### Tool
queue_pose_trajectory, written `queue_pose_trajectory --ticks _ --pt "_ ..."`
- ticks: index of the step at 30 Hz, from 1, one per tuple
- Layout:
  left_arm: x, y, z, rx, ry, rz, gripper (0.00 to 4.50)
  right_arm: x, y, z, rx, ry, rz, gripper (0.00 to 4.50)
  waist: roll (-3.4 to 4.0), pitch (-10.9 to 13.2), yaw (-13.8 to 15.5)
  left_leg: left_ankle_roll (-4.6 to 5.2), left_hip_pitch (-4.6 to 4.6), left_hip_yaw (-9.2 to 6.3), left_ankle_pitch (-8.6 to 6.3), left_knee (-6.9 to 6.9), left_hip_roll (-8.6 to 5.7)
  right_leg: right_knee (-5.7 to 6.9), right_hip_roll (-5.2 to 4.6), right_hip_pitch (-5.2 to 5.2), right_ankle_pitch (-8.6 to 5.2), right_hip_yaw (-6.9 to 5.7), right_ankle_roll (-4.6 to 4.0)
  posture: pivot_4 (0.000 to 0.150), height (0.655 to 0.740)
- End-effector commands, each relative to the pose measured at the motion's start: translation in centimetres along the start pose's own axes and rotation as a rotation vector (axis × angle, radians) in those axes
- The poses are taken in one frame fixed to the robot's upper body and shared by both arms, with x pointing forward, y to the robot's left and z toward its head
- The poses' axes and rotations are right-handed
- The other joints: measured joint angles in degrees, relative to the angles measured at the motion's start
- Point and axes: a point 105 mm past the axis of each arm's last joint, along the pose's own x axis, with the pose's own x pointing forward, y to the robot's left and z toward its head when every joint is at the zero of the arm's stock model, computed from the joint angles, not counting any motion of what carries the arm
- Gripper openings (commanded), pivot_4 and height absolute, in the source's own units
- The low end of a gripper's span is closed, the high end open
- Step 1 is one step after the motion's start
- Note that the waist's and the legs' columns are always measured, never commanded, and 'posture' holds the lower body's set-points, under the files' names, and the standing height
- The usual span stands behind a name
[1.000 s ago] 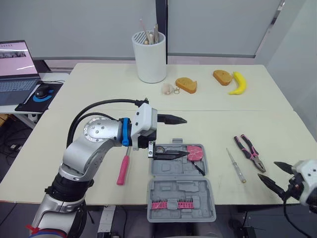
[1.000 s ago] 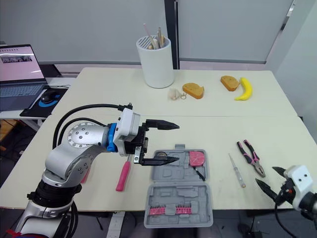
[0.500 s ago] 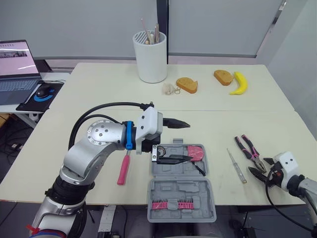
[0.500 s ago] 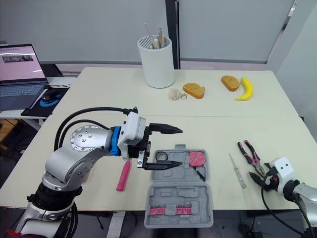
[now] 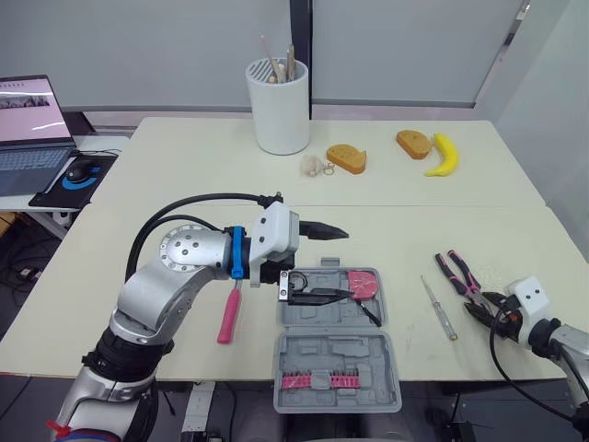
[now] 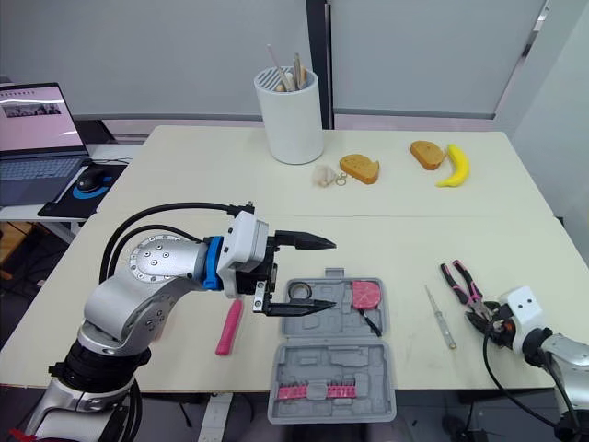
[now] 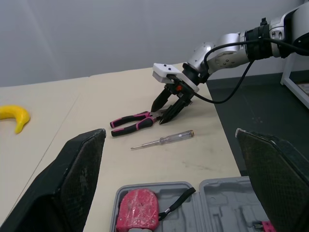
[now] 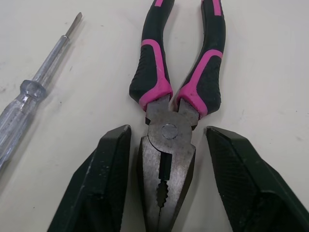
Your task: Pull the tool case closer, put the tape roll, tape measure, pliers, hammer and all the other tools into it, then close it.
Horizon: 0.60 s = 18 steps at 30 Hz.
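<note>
The grey tool case lies open at the table's front, with a pink tape measure and a row of pink bits inside. My left gripper hovers open over the case's far left part, holding nothing. The pink-handled hammer lies left of the case. Right of it lie a clear screwdriver and the pink-and-black pliers. My right gripper is open and low over the table, one finger on each side of the pliers' head.
At the back of the table stand a white utensil holder, two bread pieces, a banana and a small pale object. A laptop and mouse sit on a side desk at the left.
My right gripper has come down and to the left, to the pliers' head and now straddles it. The left gripper shifted slightly over the case.
</note>
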Motion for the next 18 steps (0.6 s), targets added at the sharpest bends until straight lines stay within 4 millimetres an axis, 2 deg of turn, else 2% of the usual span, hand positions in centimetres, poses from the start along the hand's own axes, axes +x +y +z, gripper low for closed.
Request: queue_pose_trajectory --ticks 1,4,18 --pt "0.16 -0.19 0.50 0.033 -0.017 -0.006 4.50 -0.19 -0.02 0.06 -0.026 0.010 0.003 1.78 0.00 0.00 0.00 0.00 0.05 0.00 0.00 0.00 0.00 -0.01 0.00 0.06 0.00 0.00 0.00 0.150 0.7400" --pt "0.16 -0.26 0.45 0.030 -0.017 -0.007 4.50 -0.15 -0.07 0.17 -0.030 0.008 -0.001 1.24 -0.01 0.01 0.01 0.01 0.27 0.00 -0.01 -0.03 0.00 -0.06 0.00 0.29 -0.01 0.00 0.00 0.150 0.7400" --pt "-0.11 0.01 0.35 0.022 -0.028 0.012 4.50 -0.67 -0.08 0.95 -0.048 -0.015 0.004 1.24 -0.01 0.01 0.01 0.01 0.42 -0.02 -0.02 -0.05 0.00 -0.10 -0.01 0.47 -0.04 0.00 -0.01 0.150 0.7400"
